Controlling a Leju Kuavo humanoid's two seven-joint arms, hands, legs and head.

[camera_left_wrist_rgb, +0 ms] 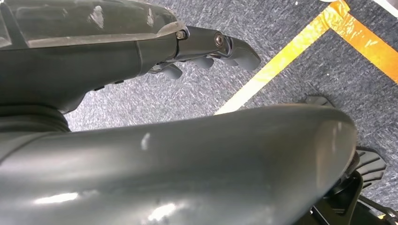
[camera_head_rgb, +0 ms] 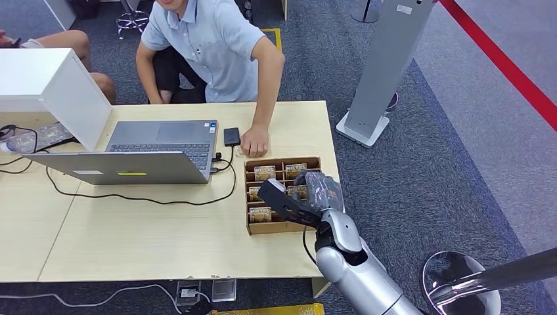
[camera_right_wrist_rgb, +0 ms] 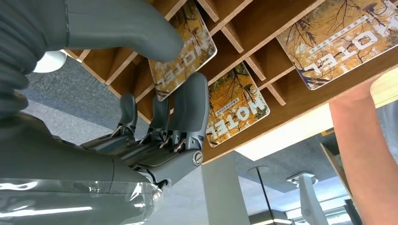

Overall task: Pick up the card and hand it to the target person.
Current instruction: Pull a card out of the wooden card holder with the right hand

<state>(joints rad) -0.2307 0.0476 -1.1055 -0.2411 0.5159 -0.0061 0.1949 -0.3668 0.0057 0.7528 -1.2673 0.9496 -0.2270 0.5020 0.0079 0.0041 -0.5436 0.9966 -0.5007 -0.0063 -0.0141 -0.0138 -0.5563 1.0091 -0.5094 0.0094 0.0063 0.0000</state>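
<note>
**Right robot hand pinching a card in the tray**

Left of the wooden tray, a laptop is sitting on the table. The left robot hand is hanging over grey carpet, fingers loosely curled, empty. The right robot hand is hiding part of the card it is pinching inside the tray. A person's hand is resting behind the tray.

A divided tray sits on the bench near its right edge, with cards lying in several of its compartments. The right hand hangs over the tray's right side, its thumb against one card. Left of the tray stands a laptop, and between the two lies a small box. Behind the bench sits a person, whose hand rests on the bench just behind the tray. A stand rises from the floor to the bench's right.
</note>
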